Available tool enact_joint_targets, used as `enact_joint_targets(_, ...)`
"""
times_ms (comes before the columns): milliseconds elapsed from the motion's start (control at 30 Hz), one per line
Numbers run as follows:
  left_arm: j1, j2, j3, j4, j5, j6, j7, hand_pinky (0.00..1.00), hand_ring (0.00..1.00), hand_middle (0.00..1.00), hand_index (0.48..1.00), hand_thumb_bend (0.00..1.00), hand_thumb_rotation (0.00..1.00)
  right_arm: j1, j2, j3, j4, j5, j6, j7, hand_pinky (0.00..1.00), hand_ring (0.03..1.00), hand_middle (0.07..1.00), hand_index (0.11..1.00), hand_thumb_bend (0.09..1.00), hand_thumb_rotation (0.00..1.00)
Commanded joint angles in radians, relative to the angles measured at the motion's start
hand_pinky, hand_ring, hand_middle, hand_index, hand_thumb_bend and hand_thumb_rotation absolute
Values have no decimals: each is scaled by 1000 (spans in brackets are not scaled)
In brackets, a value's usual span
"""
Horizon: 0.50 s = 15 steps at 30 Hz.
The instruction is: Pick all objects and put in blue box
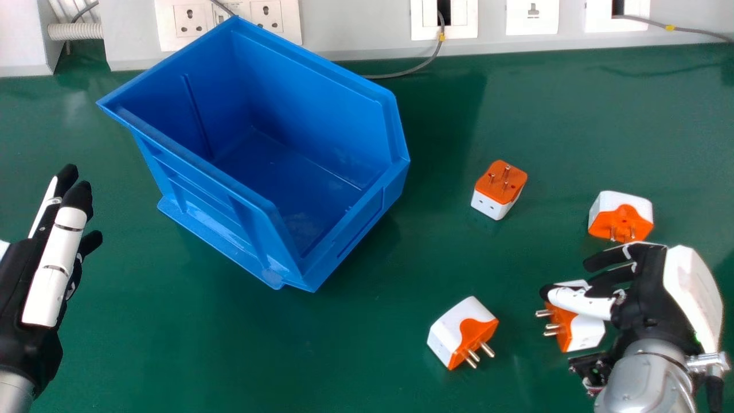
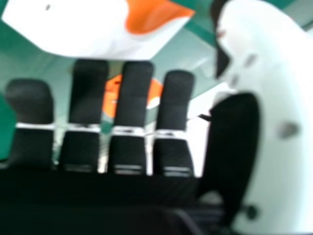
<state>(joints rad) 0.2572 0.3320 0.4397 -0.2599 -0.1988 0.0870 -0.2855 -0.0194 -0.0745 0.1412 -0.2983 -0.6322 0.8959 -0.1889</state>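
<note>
The blue box stands on the table with its inside bare. My right hand is at the lower right, fingers loosely bent and not closed round anything. Its thumb lies over a white-orange plug adaptor. Other adaptors lie apart: one right of the box, one beyond the right hand, one near the front. In the right hand view, the right hand has straight fingers below a large adaptor; orange shows behind them. My left hand is open at the left edge.
The green table runs back to a grey panel with wall sockets. Grey cables hang from the panel; one rests on the table behind the box. A ribbed conduit is at the back left.
</note>
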Motion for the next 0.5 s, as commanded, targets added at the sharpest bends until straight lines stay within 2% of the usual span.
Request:
enact_joint_targets(0,-5,20,17,-15,-14,-7,-1,951,995,1000,1000,537,1000,-5,2,-5,-15,-4,-10,-1,153,401,509,607,514,0)
enact_joint_targets(33,-5,20,17,-15,-14,-7,-1,951,995,1000,1000,537,1000,-6,2,-5,-12,-4,-7,1,153,399,512,647,516,0)
enact_joint_targets(100,-4,19,18,-20,-14,-4,0,951,995,1000,1000,537,1000,-10,0,-7,-2,-1,-1,6,153,399,512,647,516,0)
enact_joint_targets(133,-4,19,17,-23,-14,-3,1,950,995,1000,1000,538,1000,-11,-2,-8,0,0,4,10,205,412,563,680,517,0)
enact_joint_targets(167,-4,19,17,-22,-14,-3,1,950,995,1000,1000,538,1000,-13,-3,-7,2,0,10,15,205,412,563,680,517,0)
enact_joint_targets(267,-4,18,17,-24,-13,-1,4,945,994,1000,1000,539,1000,-24,-17,10,7,-19,47,39,505,667,768,784,633,8)
enact_joint_targets(300,-4,17,17,-26,-13,1,5,945,994,1000,1000,539,1000,-26,-23,18,4,-26,61,49,505,667,768,784,633,8)
enact_joint_targets(400,-7,18,18,-16,-12,-3,4,942,993,1000,1000,539,1000,-26,-40,38,-12,-41,86,72,685,821,881,863,702,39)
enact_joint_targets(433,-8,18,18,-14,-13,-4,3,942,993,1000,1000,539,1000,-26,-47,44,-15,-45,93,77,685,821,881,863,702,39)
enact_joint_targets(467,-8,17,18,-17,-13,-3,4,942,993,1000,1000,539,1000,-27,-52,48,-16,-47,98,82,731,856,905,884,719,46)
